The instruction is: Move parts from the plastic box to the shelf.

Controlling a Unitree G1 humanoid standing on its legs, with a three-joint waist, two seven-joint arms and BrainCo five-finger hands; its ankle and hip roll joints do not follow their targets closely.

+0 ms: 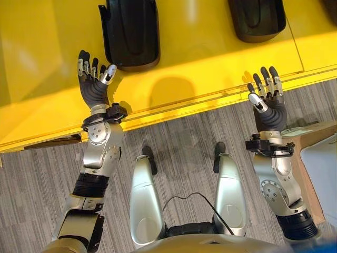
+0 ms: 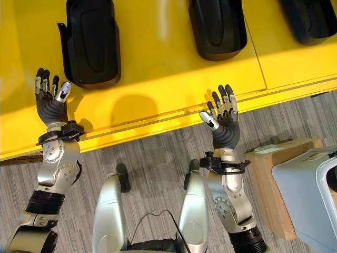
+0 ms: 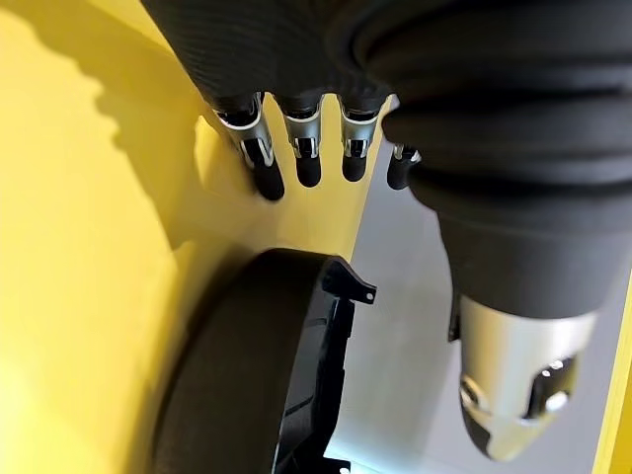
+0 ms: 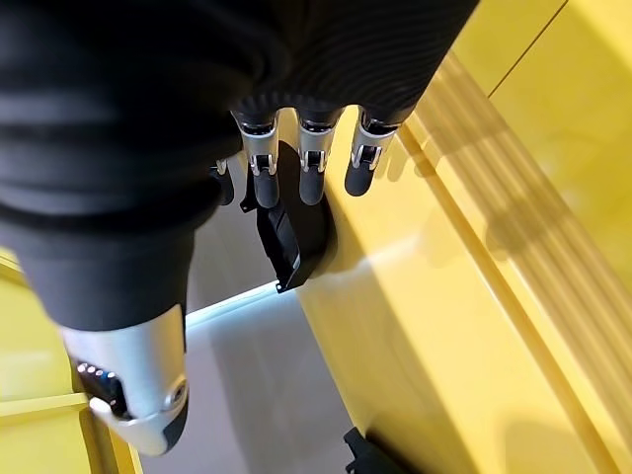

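On the yellow shelf (image 2: 158, 63), along the top of the head views, lie black moulded parts. One part (image 2: 90, 45) sits at upper left of the right eye view, a second part (image 2: 217, 26) at upper centre, and a third part (image 2: 310, 18) is cut off by the upper right corner. All three rest flat on the shelf surface, well apart from one another.

The left hand (image 2: 50, 103) is raised at the left of the frame, over the shelf's front area, just beside the lower left corner of the first part but not touching it. Its fingers are straight and spread, holding nothing; the left wrist view confirms straight fingers (image 3: 265, 163) with that part beyond them.

The right hand (image 2: 224, 124) is raised at centre right, over the shelf's front edge, fingers likewise extended and empty, below the second part and clear of it.

At lower right stands a grey plastic box (image 2: 303, 197), touching a brown cardboard box (image 2: 274, 184) on the grey striped floor (image 2: 152, 153). Contents of the plastic box cannot be made out.
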